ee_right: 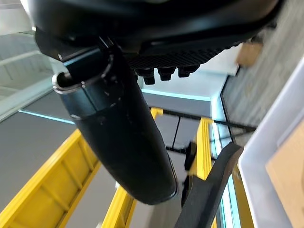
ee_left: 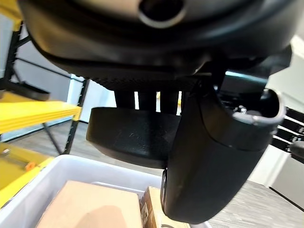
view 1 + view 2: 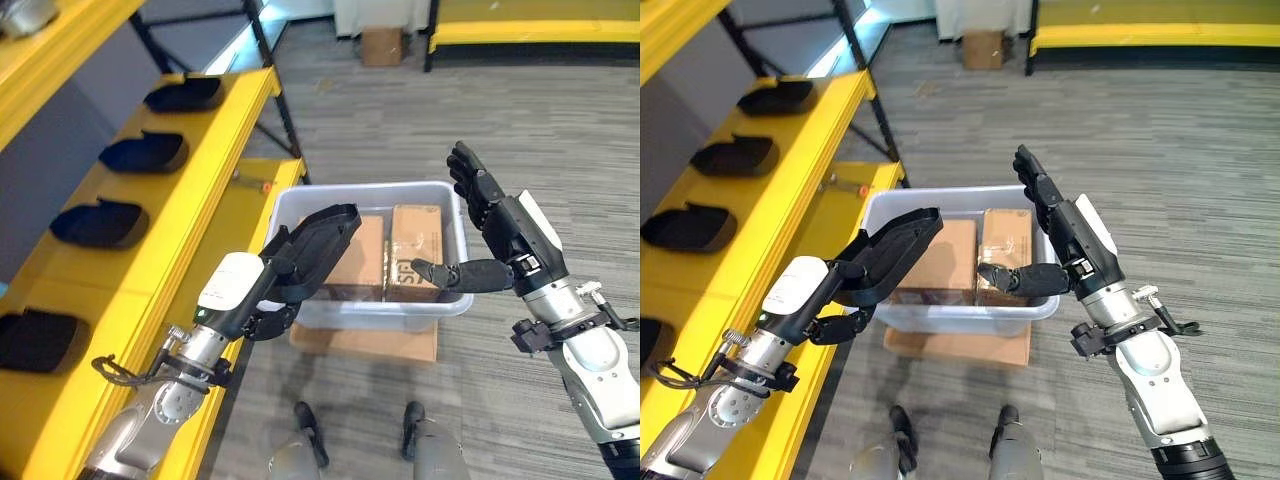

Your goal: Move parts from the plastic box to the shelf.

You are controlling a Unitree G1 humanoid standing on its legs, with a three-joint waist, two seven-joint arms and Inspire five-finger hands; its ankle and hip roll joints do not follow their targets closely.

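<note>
While the left hand (image 3: 262,290) curls round a black part (image 3: 318,240) lifted above the plastic box (image 3: 440,210) at frame centre, it should swing left to the shelf (image 3: 215,180) beside the parts already there, the spread right hand (image 3: 500,235) staying clear.

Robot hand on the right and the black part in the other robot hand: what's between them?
Between the right robot hand and the black part held in the left robot hand sit two cardboard boxes inside the plastic box, seen in the left eye view.
</note>
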